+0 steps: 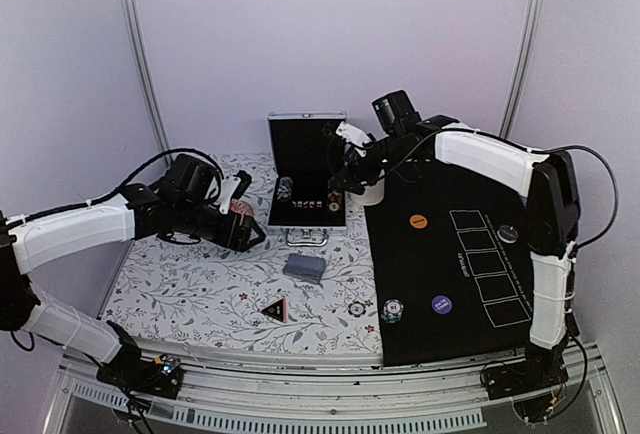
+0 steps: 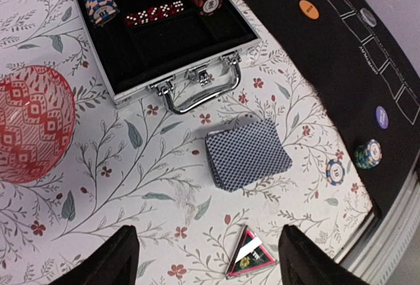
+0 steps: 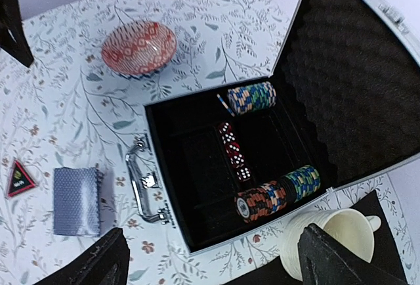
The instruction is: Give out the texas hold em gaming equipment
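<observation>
Over the flowered half of the tabletop point(image 1: 190, 294) the left claw point(image 2: 210, 236) hangs released, fingers spread wide with nothing between them. The deck of grey-blue-backed cards point(image 2: 248, 153) lies flat just ahead of it, toward the open case point(image 2: 138, 89) and a little to the mat side of the gap. Its long axis runs nearly along the line joining the two fingers, so I judge a wrist turn is needed to close across the short sides. The left arm is the nearer one. The triangle marker point(image 2: 249, 253) lies closer still, by the finger on the mat side, and could be nudged on a descent. The case handle point(image 2: 200, 91) lies just beyond the deck, apart from it, and the pink dish point(image 2: 29, 124) sits well off to the left. The right claw point(image 3: 213, 232), likewise released, is poised above the case, where chip stacks point(image 3: 251, 98) and red dice point(image 3: 233, 150) lie; the cream cup point(image 3: 328, 236) stands just beside. On the black mat point(image 1: 420, 264) lie an orange disc point(image 1: 418, 221), a dark blue disc point(image 1: 441, 304) and a small chip stack point(image 1: 392, 310).
</observation>
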Tool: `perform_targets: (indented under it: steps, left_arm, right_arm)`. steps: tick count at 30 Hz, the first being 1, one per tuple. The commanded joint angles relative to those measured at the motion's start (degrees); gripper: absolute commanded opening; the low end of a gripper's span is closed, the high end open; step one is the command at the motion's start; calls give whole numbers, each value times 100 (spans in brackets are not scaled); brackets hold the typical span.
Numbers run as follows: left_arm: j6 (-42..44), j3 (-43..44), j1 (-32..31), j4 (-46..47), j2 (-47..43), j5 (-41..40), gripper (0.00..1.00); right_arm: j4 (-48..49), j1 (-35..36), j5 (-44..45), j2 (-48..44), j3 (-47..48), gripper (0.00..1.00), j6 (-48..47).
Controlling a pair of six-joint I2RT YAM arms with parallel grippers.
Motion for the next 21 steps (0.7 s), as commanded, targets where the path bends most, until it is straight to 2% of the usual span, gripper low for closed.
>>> perform_targets:
  steps: [1,6,11,21]
  left_arm:
    - [110,-10,183,1171,471,257,75]
    - [134,284,273,1510,1190,271,75]
    - [313,297,315,1559,1643,478,75]
    - [646,525,578,1374,2081,735,75]
  right_arm:
    - [-433,-117,101,1186,1084,89,-774]
    - [-487,-186,316,2470,2374,81,-1046]
    - [-76,-231,440,2811,2425,80,-1373]
    - [-228,-228,598,3277,2583,71,-1650]
